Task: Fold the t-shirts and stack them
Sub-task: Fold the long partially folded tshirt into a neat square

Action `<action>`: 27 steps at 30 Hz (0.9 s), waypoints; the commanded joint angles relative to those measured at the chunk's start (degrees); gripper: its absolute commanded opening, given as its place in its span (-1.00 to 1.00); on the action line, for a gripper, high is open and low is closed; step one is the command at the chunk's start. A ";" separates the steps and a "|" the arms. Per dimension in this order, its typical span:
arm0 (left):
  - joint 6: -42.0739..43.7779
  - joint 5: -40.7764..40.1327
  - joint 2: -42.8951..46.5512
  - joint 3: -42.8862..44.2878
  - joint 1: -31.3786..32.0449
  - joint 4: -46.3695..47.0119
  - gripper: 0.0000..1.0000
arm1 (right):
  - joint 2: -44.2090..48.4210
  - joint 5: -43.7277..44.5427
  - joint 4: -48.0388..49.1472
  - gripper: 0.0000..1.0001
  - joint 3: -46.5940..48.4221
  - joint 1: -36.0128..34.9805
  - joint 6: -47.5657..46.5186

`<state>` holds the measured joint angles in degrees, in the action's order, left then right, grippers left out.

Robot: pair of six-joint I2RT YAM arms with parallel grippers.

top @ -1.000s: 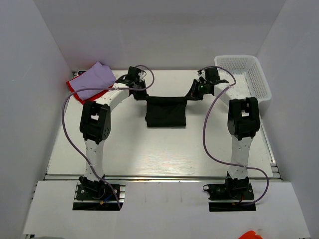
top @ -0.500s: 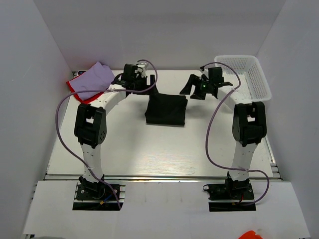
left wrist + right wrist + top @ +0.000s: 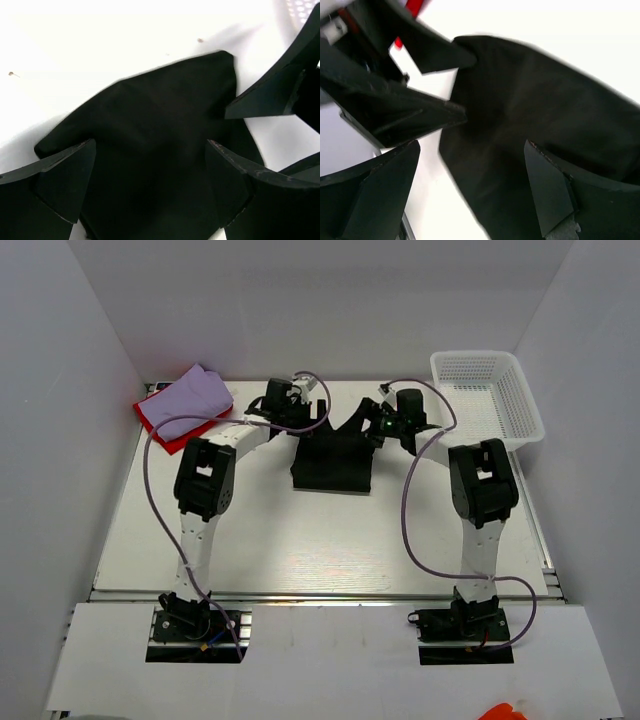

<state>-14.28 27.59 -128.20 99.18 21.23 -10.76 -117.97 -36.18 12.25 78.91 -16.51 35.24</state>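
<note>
We see the left pincer [image 3: 150, 145] and right pincer [image 3: 471, 145], both spread, hovering over opposite far corners of the folded plain black cloth t-shirt [image 3: 333, 462].

A white plastic mesh basket [image 3: 490, 400] stands on the white table [image 3: 300, 540] off to the right of the right pincer [image 3: 370, 422], apart from it. Far nearer than that pincer, an orange object [image 3: 503, 712] is cut off by the picture's bottom edge.

Overhead camera looks down; both wrist cameras (close-up) share the black t-shirt [image 3: 150, 145].
</note>
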 commanded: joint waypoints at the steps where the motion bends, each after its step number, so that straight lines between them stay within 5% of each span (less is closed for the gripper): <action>1: -0.48 -0.26 -2.92 4.27 -0.57 0.04 0.99 | -3.74 3.55 11.30 0.81 -0.69 1.83 8.58; 16: 0.13 -2.28 -5.93 1.81 -1.72 -2.68 0.99 | -9.12 2.62 20.00 0.81 -9.75 8.07 16.53; 21: 1.45 -4.90 -0.65 6.99 -1.20 -4.43 0.99 | -2.82 -2.84 15.62 0.81 -4.48 7.90 8.63; 27: 2.25 -8.79 8.65 4.11 -0.14 -9.98 0.99 | 13.45 1.98 10.43 0.81 -12.20 7.99 -1.57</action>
<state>-12.91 21.23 -130.10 104.33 20.82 -17.69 -113.71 -36.18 24.75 68.49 -8.97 41.43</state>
